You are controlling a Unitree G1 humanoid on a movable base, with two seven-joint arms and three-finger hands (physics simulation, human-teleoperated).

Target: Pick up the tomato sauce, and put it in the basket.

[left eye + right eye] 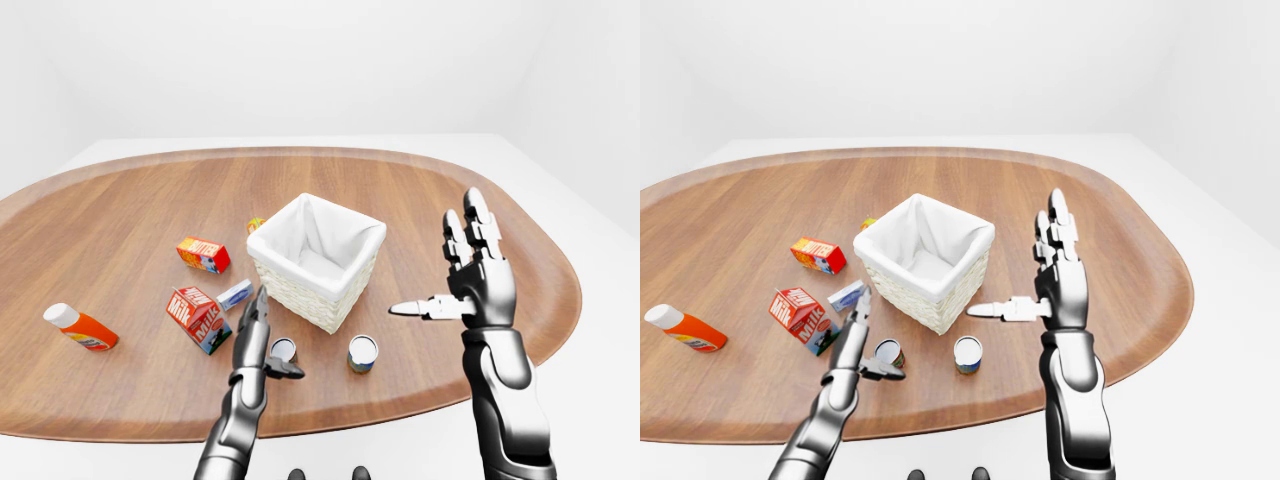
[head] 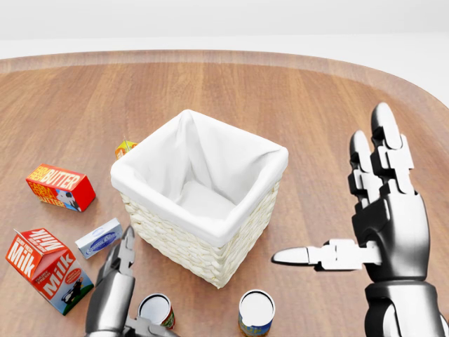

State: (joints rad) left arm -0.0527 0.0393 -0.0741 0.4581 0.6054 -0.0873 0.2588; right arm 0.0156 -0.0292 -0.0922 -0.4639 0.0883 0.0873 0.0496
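The tomato sauce can, with a red and green label and a white lid, stands upright at the bottom of the head view, just below the basket's left corner. My left hand is open right beside the can on its left, fingers pointing up and thumb reaching under the can's near side. The wicker basket with a white cloth lining sits mid-table and holds nothing. To the right of the basket my right hand is raised and open, fingers up, thumb pointing left.
A second can with a blue and yellow label stands right of the tomato sauce. Left of the basket lie a milk carton, a butter box, a small blue-white box, a small orange item. An orange bottle lies far left.
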